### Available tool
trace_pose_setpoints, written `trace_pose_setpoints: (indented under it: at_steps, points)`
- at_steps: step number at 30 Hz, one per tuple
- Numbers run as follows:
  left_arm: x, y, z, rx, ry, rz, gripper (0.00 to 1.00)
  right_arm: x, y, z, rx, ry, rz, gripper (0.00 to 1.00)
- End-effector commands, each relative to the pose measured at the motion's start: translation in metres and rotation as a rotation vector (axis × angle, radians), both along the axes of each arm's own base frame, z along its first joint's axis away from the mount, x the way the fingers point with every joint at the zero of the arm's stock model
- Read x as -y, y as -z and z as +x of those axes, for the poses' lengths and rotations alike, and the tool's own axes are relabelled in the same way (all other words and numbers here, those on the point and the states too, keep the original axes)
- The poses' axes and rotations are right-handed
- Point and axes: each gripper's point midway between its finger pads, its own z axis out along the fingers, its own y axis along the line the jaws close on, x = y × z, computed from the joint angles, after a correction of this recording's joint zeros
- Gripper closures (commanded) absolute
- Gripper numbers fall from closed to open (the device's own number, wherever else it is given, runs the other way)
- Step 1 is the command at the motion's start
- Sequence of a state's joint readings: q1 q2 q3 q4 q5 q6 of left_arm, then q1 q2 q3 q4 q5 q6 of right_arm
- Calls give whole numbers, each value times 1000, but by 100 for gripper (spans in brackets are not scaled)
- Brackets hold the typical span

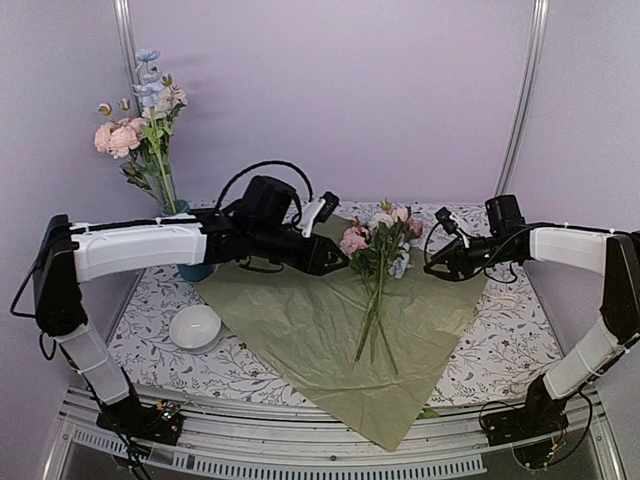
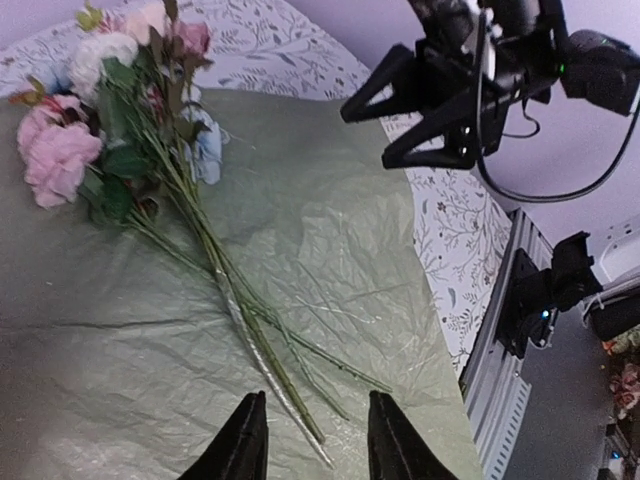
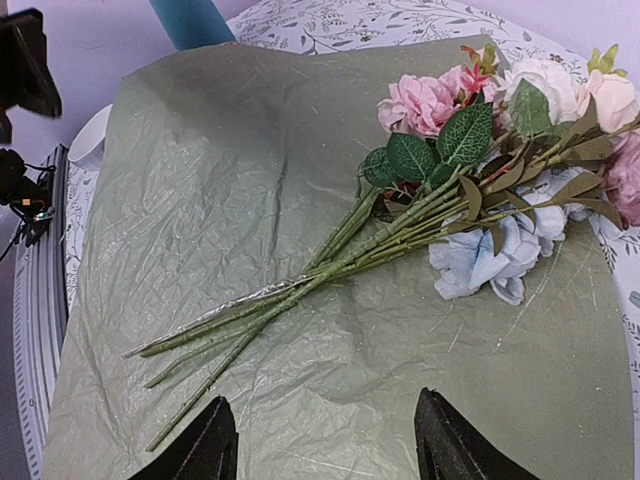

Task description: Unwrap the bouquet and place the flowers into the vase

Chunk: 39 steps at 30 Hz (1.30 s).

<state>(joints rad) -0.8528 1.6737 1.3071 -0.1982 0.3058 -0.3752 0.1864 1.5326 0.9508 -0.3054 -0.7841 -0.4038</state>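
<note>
Overhanging table (image 1: pixel 505 345) edge, sheet (image 1: pixel 300 320), flowers (image 1: pixel 378 262) centred

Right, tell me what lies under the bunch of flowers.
The flowers lie on the spread olive-green sheet. Under that, the patterned tablecloth shows only around its edges; the covered part is hidden.

2 arms extended inward, left claw (image 2: pixel 316 397) half-parted, right claw (image 3: pixel 322 398) partly open

On my feed the sheet (image 1: pixel 300 330) is olive green, the flowers (image 1: pixel 380 240) pale pink, cream and light blue on green stems — the vase (image 1: pixel 196 270) plain teal. The tablecloth (image 1: pixel 510 340) is white with a grey leaf-sprig print; the bowl (image 1: pixel 195 325) white.
</note>
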Motion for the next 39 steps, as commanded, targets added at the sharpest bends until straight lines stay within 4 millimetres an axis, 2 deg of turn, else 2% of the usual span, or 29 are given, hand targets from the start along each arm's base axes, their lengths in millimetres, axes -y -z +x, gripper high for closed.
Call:
trace_pose_setpoints:
  at_steps: [1,6,9,14,18,29,32,35,39]
  points:
    - [51,28,-22,-124,102,-27,64,4,-13,5,41,19,16,38]
    - [76,92,-23,-261,81,42,62,5,-11,5,38,15,18,38]
    - [86,118,-22,-296,69,69,60,4,-12,5,36,10,23,38]
    - [97,148,-21,-345,63,88,59,4,-9,4,27,6,24,38]
    - [103,162,-22,-369,70,93,60,3,-8,3,20,-2,29,38]
    - [119,189,-17,-403,70,105,65,3,-7,2,17,-9,31,38]
    - [125,196,-14,-423,67,110,71,2,-7,2,15,-11,33,38]
    - [129,189,-9,-419,47,98,80,3,-11,2,18,-2,33,38]
    - [130,159,-2,-377,23,56,88,3,-32,3,39,7,50,38]
